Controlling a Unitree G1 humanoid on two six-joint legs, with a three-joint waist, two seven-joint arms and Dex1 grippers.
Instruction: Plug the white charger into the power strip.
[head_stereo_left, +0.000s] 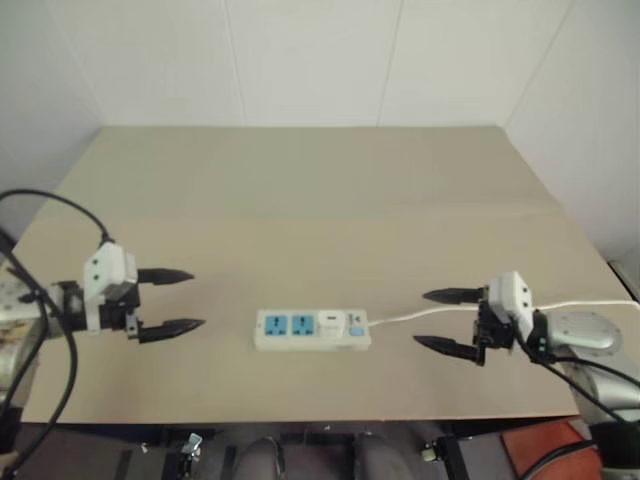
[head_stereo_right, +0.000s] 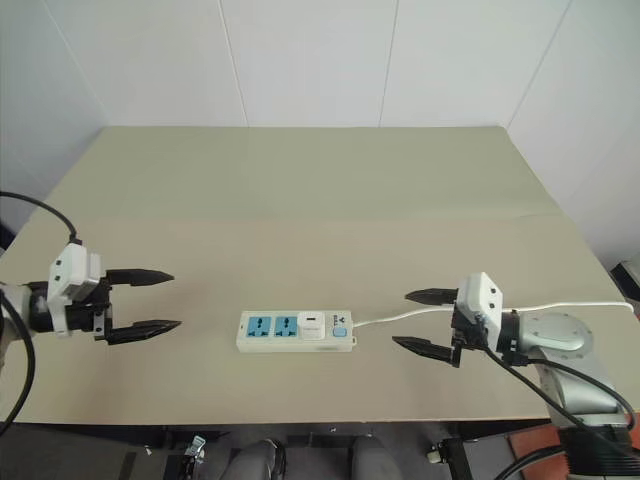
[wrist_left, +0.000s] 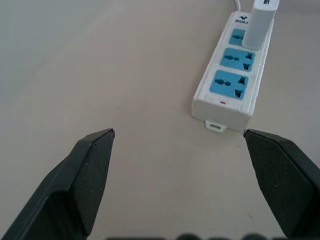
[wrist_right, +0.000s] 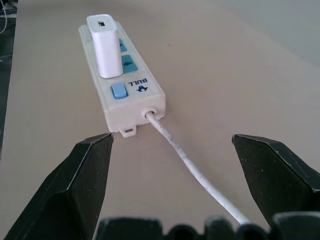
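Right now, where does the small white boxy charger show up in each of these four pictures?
Left eye view: small white boxy charger in the long white power strip's socket nearest the blue switch.
Right eye view: charger low, centre.
Left wrist view: charger standing at the strip's far end.
Right wrist view: charger upright behind the switch.
Shared landmark: power strip.

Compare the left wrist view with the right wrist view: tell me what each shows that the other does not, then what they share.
Left wrist view alone: the two free blue sockets seen face on, and the strip's cable-less end. Right wrist view alone: the blue switch. Shared: the power strip lying on the table, the white charger standing plugged in the socket nearest the switch, and open black fingers holding nothing.
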